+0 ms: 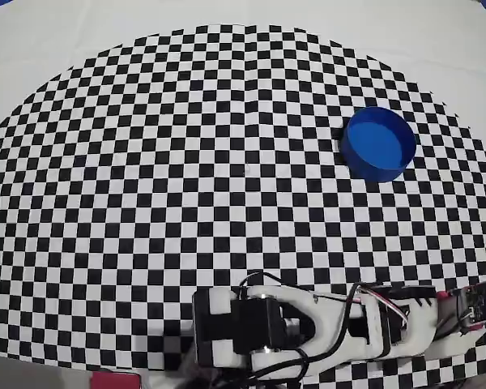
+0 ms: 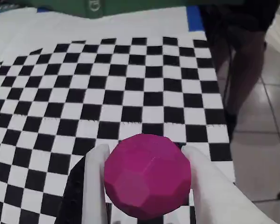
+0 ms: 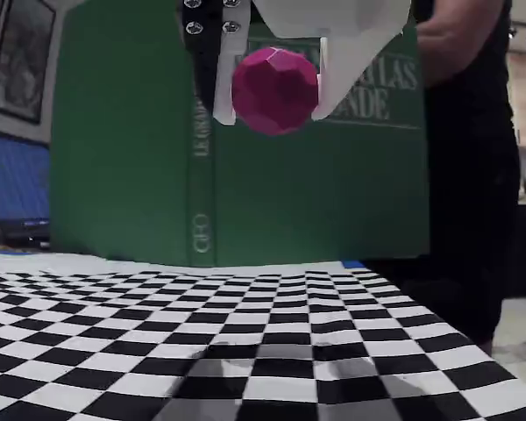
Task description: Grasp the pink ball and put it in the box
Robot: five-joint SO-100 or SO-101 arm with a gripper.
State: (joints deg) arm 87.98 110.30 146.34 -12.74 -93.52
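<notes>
Your gripper (image 3: pixel 276 92) is clamped on the pink ball (image 3: pixel 274 90), one white finger (image 2: pixel 94 186) pressed against each flank at the ball's widest girth, which is the sensible hold for a round item that would slip out of any off-centre pinch. The fixed view shows the ball carried high, well clear of the checkered cloth (image 3: pixel 272 351) on the bench, with a soft shadow beneath it; I judge that height adequate to pass over a low rim. The ball is matte magenta and faceted rather than truly smooth, so the flat fingers bear on small planes. In the overhead view the ball itself is not visible; the arm (image 1: pixel 308 324) lies along the bottom edge, and the box (image 1: pixel 379 144) sits at about one o'clock from it, well apart. The box is a low, round, bright blue tub with thin walls, open-topped and apparently empty. A green book (image 3: pixel 245 175) stands upright behind the cloth. Transport to the box is not yet done.
</notes>
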